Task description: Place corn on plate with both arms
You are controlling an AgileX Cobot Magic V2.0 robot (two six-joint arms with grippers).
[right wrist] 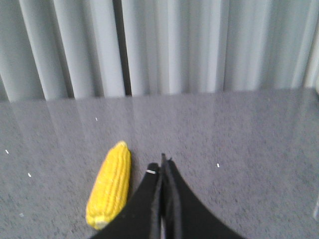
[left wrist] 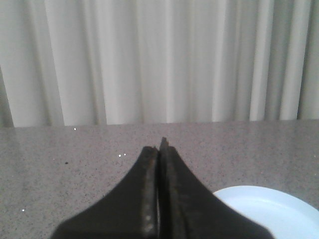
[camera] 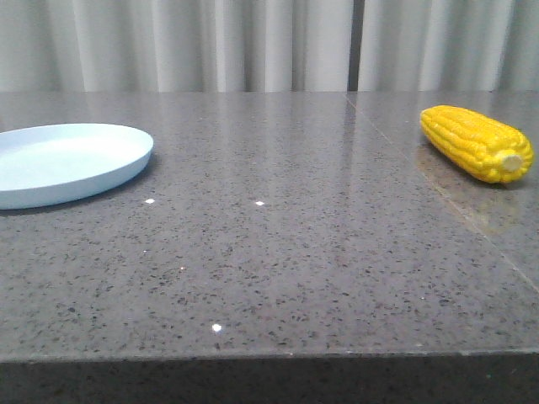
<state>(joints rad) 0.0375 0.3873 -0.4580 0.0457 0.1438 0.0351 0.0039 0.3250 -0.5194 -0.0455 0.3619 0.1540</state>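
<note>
Corn (camera: 477,142): lies on its side on the grey speckled tabletop (camera: 278,252), well below the right pincer (right wrist: 163,162), untouched, pale stub end toward the camera. Plate (camera: 67,162): bare, resting on the tabletop well below the left pincer (left wrist: 160,147), well apart from the corn. Left pincer: fingers pressed together, holding nothing. Right pincer: fingers pressed together, holding nothing. Backdrop: pale pleated curtain (camera: 253,42).

Corn (camera: 476,141) — bright yellow, glossy cob with rows of kernels; lies on its side at the table's far right, pale stub end turned toward the front edge and slightly rightward. Plate (camera: 67,160) — round, shallow, pale blue, low rim, plain; sits flat at the far left, partly out of frame. The two lie well apart.
</note>
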